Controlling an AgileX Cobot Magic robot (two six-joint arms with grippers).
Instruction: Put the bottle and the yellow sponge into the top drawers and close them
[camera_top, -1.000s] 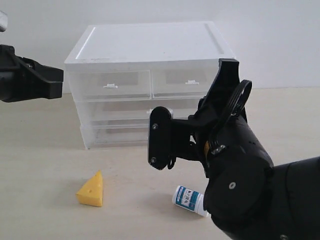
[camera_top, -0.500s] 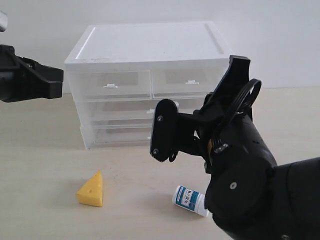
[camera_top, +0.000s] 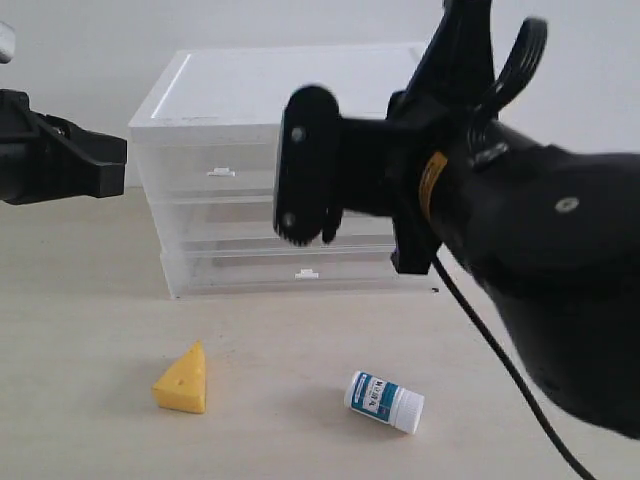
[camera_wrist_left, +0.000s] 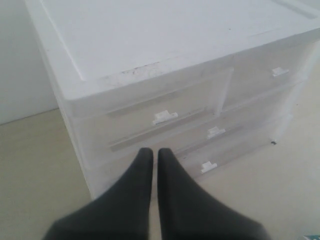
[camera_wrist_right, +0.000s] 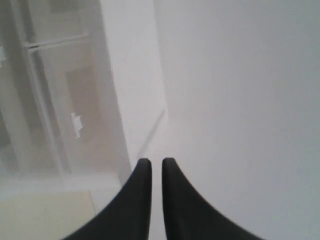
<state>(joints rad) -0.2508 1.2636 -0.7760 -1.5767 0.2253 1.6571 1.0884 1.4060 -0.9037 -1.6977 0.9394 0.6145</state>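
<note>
My left gripper: two dark tapered fingers pressed together, nothing between. Aimed at front of white translucent plastic drawer cabinet with opaque white lid, not touching it. Two half-width top drawers side by side, both flush shut, small white tab handles on each. Two full-width translucent drawers under them, also shut. Grey scuffs along lid front edge. Beige table around cabinet, white wall beside it. Tiny dark speck on table near cabinet corner.

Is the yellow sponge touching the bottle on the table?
Apart. The exterior view shows the yellow sponge and the bottle lying with a stretch of bare table between them.
</note>
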